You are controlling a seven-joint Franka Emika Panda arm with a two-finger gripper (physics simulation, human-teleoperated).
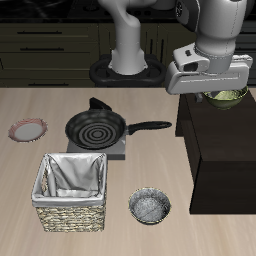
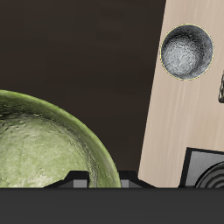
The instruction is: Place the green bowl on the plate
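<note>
The green bowl (image 1: 227,96) is on or just above the dark cabinet (image 1: 225,150) at the table's side, directly under my gripper (image 1: 221,91). In the wrist view the bowl (image 2: 44,149) looms very close. Its rim runs between my two fingertips (image 2: 79,178), and my gripper (image 2: 107,179) looks closed on that rim. The fingers themselves are mostly hidden in the exterior view. The plate (image 1: 27,129), with a reddish-pink rim, lies on the table at the opposite side, far from the gripper.
A black frying pan (image 1: 97,128) sits on a small stove between cabinet and plate, and it also shows in the wrist view (image 2: 210,178). A lined wicker basket (image 1: 72,190) and a grey speckled bowl (image 1: 149,206) (image 2: 186,50) stand near the front edge.
</note>
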